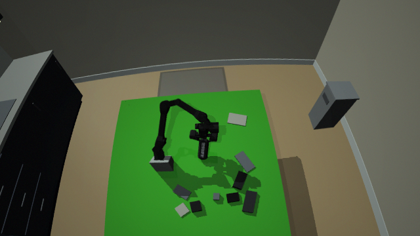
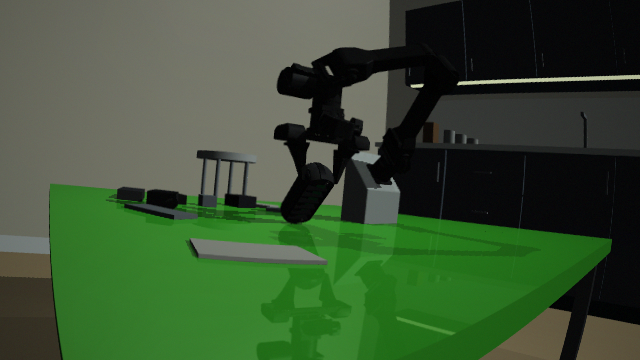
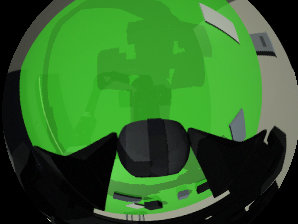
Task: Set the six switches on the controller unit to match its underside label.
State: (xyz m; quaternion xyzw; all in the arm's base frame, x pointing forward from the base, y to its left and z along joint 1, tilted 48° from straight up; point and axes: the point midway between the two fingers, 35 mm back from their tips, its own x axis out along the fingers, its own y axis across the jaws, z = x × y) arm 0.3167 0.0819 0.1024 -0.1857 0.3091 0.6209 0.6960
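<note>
The dark grey controller unit (image 1: 203, 154) (image 2: 306, 195) (image 3: 154, 150) hangs steeply tilted between my fingers. Its lower end is close to the green bench (image 1: 138, 203) (image 2: 150, 310); I cannot tell whether it touches. My gripper (image 1: 203, 139) (image 2: 319, 176) (image 3: 153, 135) is shut on the unit's upper part, one finger on each side. In the top view a long face of the unit shows a pale strip with a row of small marks, too small to read. In the exterior view a face shows a row of dark segments; their settings cannot be told.
A pale flat plate (image 1: 237, 119) (image 2: 257, 251) (image 3: 220, 23) lies beyond the gripper. A grey plate (image 1: 245, 161) (image 3: 238, 126), black blocks (image 1: 240, 180) (image 1: 233, 197), a dark grey block (image 1: 250, 201) and a small grey cube (image 1: 216, 196) lie on the other side. The arm's base (image 1: 162, 164) (image 2: 381, 205) stands nearby.
</note>
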